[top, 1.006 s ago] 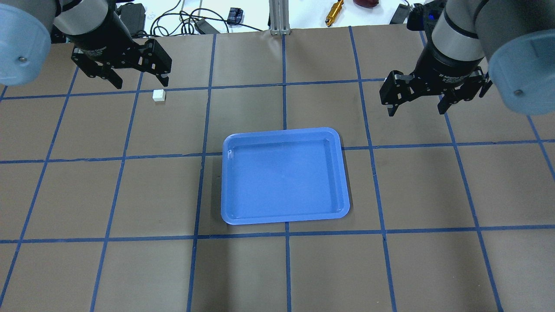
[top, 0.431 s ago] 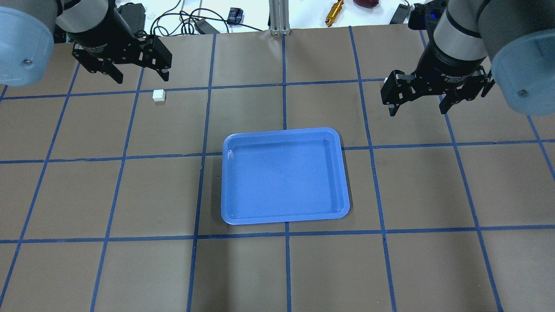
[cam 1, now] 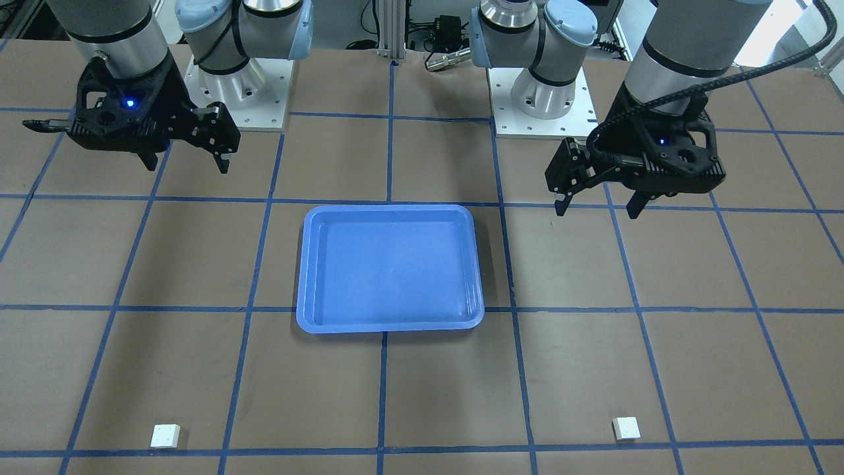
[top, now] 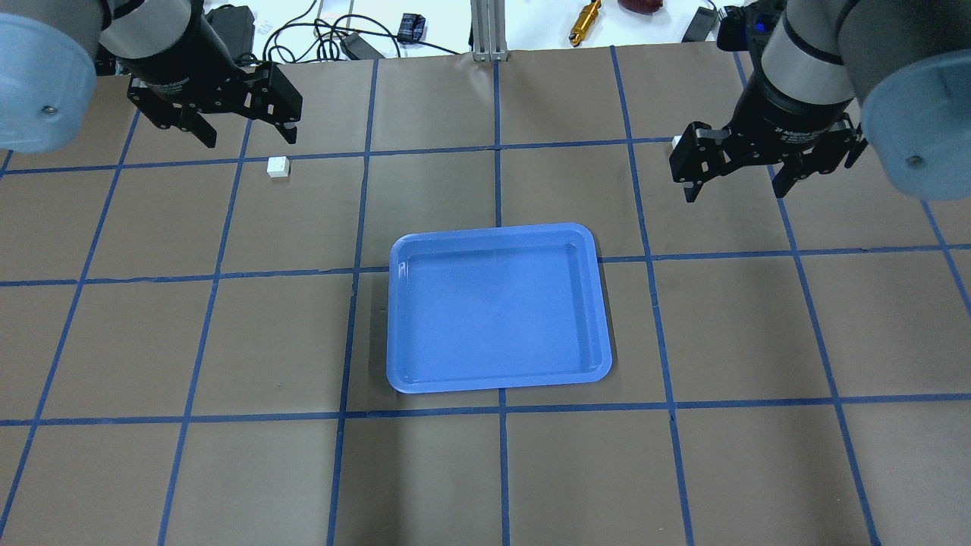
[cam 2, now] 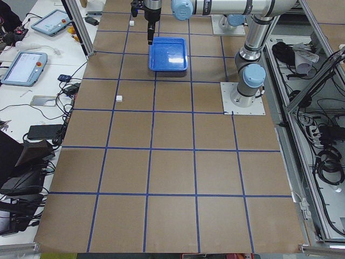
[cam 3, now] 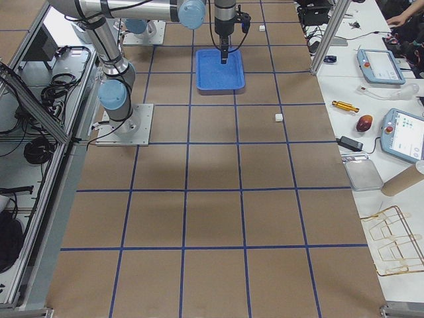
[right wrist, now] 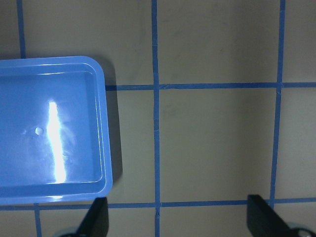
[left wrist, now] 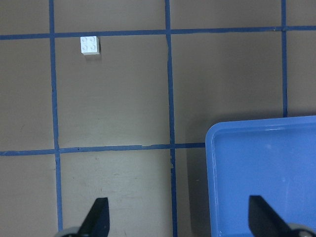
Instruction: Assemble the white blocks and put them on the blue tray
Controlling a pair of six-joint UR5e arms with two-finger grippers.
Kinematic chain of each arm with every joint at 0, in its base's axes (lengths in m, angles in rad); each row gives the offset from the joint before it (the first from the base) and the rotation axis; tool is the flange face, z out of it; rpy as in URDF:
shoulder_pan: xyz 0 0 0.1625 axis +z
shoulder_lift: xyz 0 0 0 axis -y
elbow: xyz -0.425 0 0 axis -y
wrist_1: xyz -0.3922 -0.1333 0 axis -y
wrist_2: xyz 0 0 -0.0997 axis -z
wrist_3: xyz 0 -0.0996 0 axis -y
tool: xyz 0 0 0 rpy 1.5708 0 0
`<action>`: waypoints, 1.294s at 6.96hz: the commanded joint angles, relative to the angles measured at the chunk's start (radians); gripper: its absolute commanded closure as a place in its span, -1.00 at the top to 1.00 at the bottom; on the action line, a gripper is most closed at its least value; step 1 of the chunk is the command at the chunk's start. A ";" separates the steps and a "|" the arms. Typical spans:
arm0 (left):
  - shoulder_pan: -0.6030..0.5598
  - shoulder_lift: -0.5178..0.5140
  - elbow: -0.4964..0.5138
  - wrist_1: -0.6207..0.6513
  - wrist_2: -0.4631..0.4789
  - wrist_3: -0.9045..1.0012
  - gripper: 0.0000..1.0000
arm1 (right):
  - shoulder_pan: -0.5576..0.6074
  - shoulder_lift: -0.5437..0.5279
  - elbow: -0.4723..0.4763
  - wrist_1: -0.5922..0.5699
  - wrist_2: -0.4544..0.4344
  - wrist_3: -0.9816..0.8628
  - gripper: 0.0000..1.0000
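Note:
The blue tray (top: 497,307) lies at the table's middle; it also shows in the front view (cam 1: 390,267). One white block (top: 278,167) sits far left, just below my open, empty left gripper (top: 249,139) in the overhead view. In the left wrist view the block (left wrist: 90,45) is at upper left and the tray's corner (left wrist: 266,168) at lower right. The other white block (cam 1: 165,435) sits far right; overhead only a sliver of it (top: 675,140) shows behind my open, empty right gripper (top: 734,193). The right wrist view shows the tray (right wrist: 54,128) but no block.
Brown paper with a blue tape grid covers the table (top: 758,341). Cables, a brass part (top: 586,21) and an aluminium post (top: 489,30) lie beyond the far edge. The arm bases (cam 1: 237,86) stand at the robot's side.
My left gripper has stayed practically where it was. My right gripper has not moved either. Both stay open; blocks and tray have not moved.

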 commanded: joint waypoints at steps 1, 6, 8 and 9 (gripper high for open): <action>0.004 -0.019 0.001 0.012 0.004 0.169 1.00 | -0.003 0.000 -0.005 -0.002 0.012 -0.004 1.00; 0.130 -0.305 0.080 0.136 -0.009 0.801 1.00 | -0.032 0.041 -0.008 -0.085 0.145 -0.328 1.00; 0.147 -0.442 0.196 0.133 -0.010 1.051 1.00 | -0.115 0.095 -0.011 -0.126 0.202 -0.560 1.00; 0.177 -0.499 0.227 0.133 -0.015 1.186 1.00 | -0.158 0.127 -0.011 -0.161 0.248 -0.722 1.00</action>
